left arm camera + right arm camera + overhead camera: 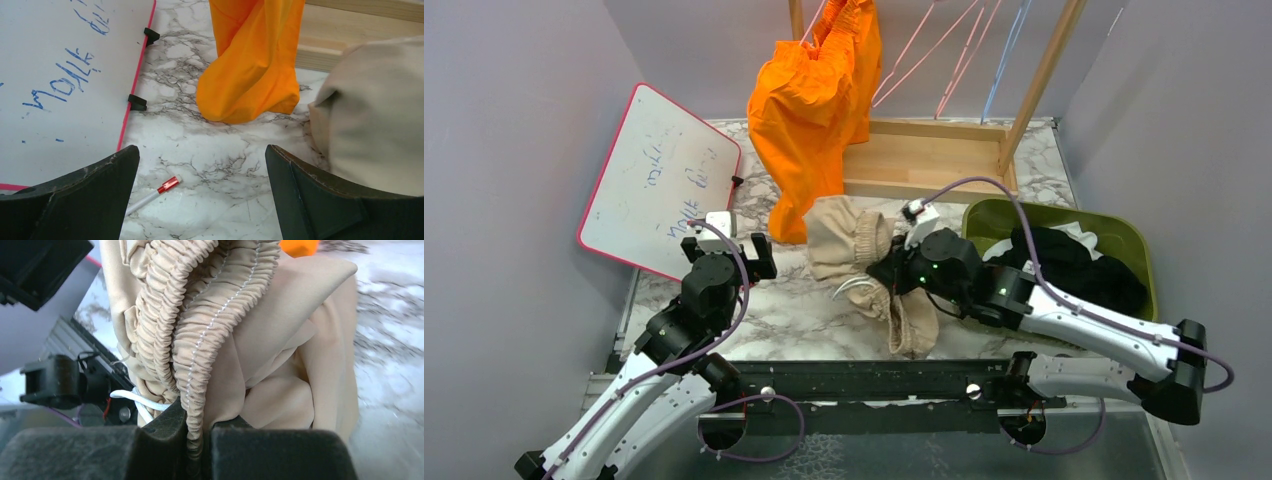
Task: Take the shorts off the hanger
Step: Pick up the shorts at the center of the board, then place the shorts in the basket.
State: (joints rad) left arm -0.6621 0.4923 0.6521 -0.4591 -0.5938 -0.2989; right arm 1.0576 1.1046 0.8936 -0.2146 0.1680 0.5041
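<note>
**Tan shorts (280,340) pinched at the waistband by the right pincer (196,440)**

The right pincer is closed on the gathered elastic waist of the tan shorts. A fold of the ruched band runs straight down between its two fingers, which press it from both sides. The rest of the fabric bunches up ahead of the pincer and hangs from it above the marble counter (804,315). A thin white curved piece (852,288) shows just beside the pincer, against the cloth (cord or hanger part, I cannot tell which).

Farther ahead of this pincer the orange shorts (809,100) hang from a wooden rack (924,160), one leg reaching down to the counter. Behind the pincer, alongside its own arm, a green bin (1129,235) holds the black shorts (1074,265), with a white garment (1079,231) touching them.

The left pincer (202,165) stands wide open over the counter and holds nothing. Straight ahead of it is the hem of the orange leg. The tan fabric hangs ahead and to its right, near but apart from its right finger. A whiteboard (65,75) with blue scribbles lies to its left. A red-capped marker (152,196) rests on the counter below the gap between the fingers, nearer the left one.
</note>
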